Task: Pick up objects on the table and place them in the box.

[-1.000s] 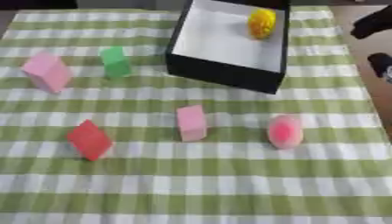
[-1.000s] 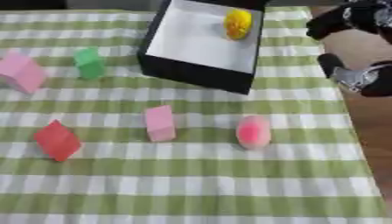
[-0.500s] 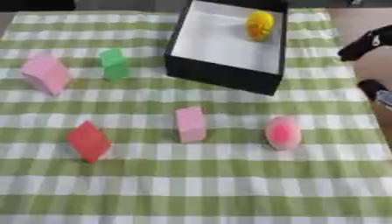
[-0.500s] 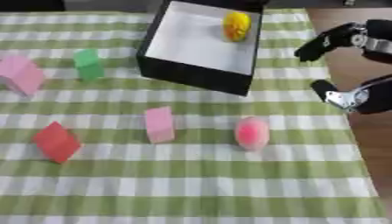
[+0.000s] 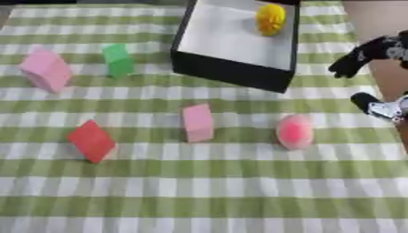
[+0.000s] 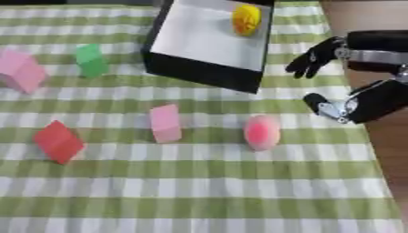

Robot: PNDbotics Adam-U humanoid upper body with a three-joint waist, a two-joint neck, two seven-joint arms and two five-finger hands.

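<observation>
A black box [image 6: 201, 73] with a white inside stands at the back centre, with a yellow round object [image 6: 245, 19] in it. On the green checked cloth lie a pink-red egg-shaped object [image 6: 261, 132], a pink block [image 6: 165, 123], a red block [image 6: 58, 141], a green block [image 6: 92, 60] and a larger pink block [image 6: 22, 71]. My right hand [image 6: 374, 100] comes in from the right, open and holding nothing. Its fingers [image 6: 313, 60] and thumb [image 6: 317, 102] are spread apart. It sits just right of and above the egg-shaped object, not touching it.
The cloth ends at the right on a bare brown table surface [image 6: 382, 150] under my right arm. The box's front wall stands between the loose objects and its inside. Open cloth [image 6: 199, 195] fills the near part of the view.
My right hand has moved left and down from the upper right, over the cloth's edge, closer to the egg-shaped object. The objects lie where they were.
</observation>
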